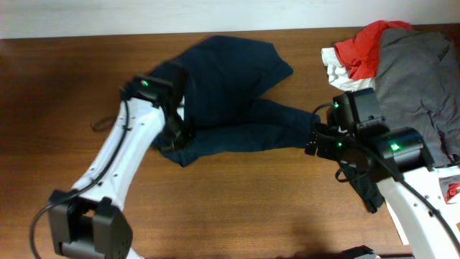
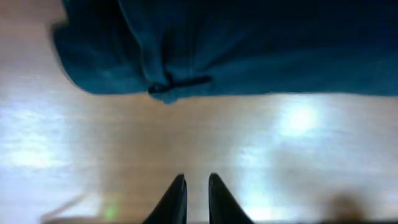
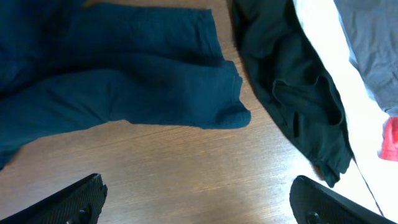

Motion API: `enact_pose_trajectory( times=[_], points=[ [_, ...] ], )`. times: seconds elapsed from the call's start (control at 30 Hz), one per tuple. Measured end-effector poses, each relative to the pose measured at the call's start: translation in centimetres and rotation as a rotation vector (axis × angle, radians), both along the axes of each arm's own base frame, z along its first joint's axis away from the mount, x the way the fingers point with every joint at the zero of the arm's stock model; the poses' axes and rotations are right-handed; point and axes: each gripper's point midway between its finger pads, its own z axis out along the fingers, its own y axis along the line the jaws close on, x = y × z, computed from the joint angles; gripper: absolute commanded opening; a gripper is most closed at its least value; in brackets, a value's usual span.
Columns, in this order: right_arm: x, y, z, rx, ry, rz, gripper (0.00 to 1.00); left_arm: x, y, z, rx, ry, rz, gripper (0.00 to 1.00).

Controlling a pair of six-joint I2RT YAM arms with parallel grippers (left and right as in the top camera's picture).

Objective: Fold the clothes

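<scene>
— Where is the navy garment (image 1: 230,93) found relative to the left fingers (image 2: 176,202)?

— It is seen ahead of them, spread on the table (image 1: 237,208). Its rumpled edge, marked by a small dark tab, is separated from the tips by a strip of bare wood.

— How are those fingers set?

— They are drawn almost together, with only a slim gap left, and nothing is held between them.

— And the right fingers (image 3: 74,199)?

— They are spread wide, one at each lower corner of the wrist view, and nothing is gripped. One leg hem of the navy garment is laid just ahead of them, untouched.

— What else is noted near them?

— A dark crumpled garment (image 3: 292,106) is laid ahead and to the right of the right fingers, just beside that hem. A grey garment (image 1: 424,72), a red garment (image 1: 366,47) and a white garment (image 1: 338,68) are heaped beyond it, at the table's far right corner.
</scene>
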Motion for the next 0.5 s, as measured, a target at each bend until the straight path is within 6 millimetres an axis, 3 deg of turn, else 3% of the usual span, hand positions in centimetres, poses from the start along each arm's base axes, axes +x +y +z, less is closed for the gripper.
enact_pose_trajectory(
  times=[0.13, 0.33, 0.5],
  points=[
    [0.5, 0.1, -0.6, -0.015, 0.02, 0.025, 0.99, -0.7, 0.2, -4.0, 0.002, 0.021, 0.037, 0.27],
    [0.9, 0.2, -1.3, -0.029, 0.038, 0.048, 0.99, -0.8, 0.1, -8.6, -0.018, -0.018, 0.056, 0.28],
    [0.9, 0.3, -1.4, -0.033, 0.042, 0.058, 0.99, -0.6, 0.2, -10.9, -0.024, -0.066, 0.059, 0.28]
  ],
)
